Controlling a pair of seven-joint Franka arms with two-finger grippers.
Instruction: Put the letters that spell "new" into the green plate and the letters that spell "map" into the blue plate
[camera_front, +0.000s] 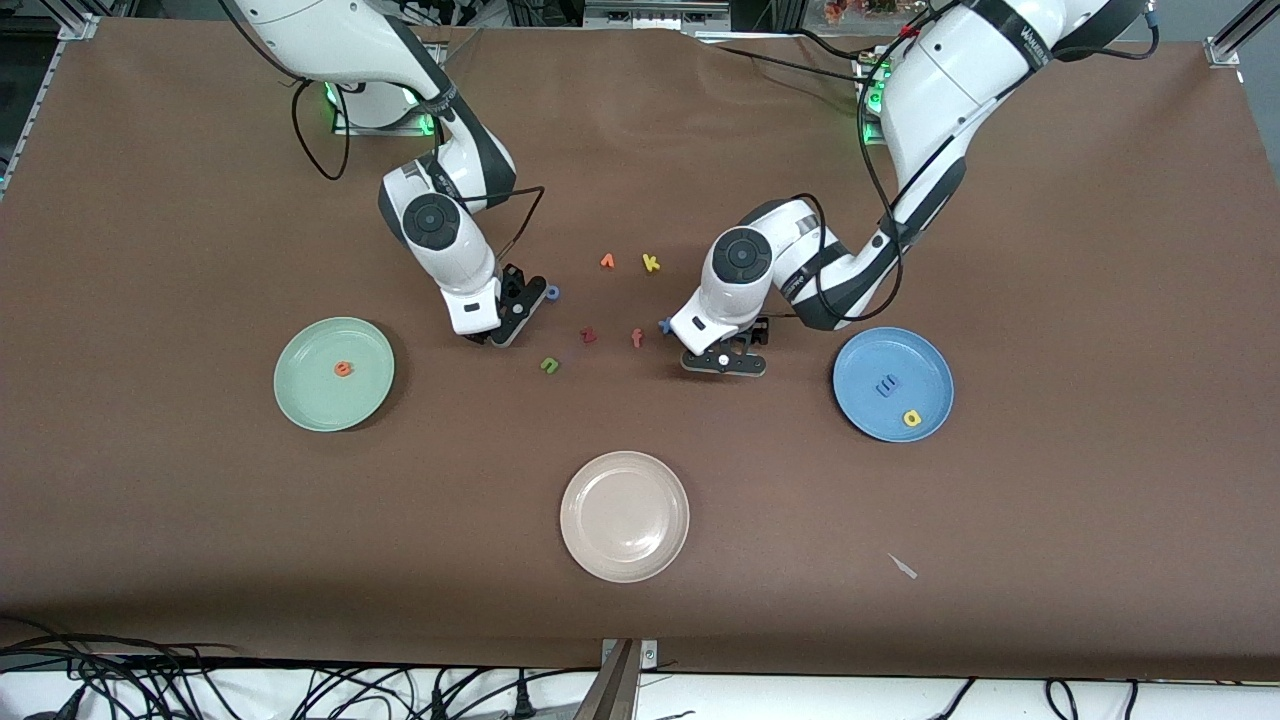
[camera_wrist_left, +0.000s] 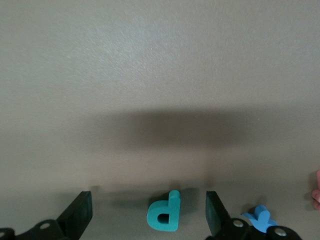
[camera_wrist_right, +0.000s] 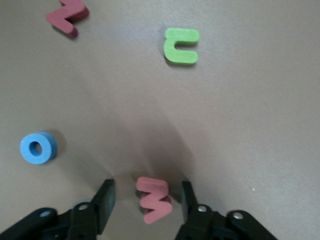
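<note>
Mid-frame on the desk (camera_front: 200, 550), the red-pink "w" (camera_wrist_right: 155, 200) is straddled by the released right tool (camera_wrist_right: 147, 192); it is best centred before clenching. The teal "p" (camera_wrist_left: 165, 214) is bracketed by the released left tool (camera_wrist_left: 150, 205). Only the orange "e" (camera_front: 343, 369) is held in the green plate (camera_front: 310, 400); the blue "m" (camera_front: 886, 385) and yellow "a" (camera_front: 911, 418) are held in the blue plate (camera_front: 870, 360).

Brown table cover (camera_front: 200, 560), cables (camera_front: 150, 690) below
</note>
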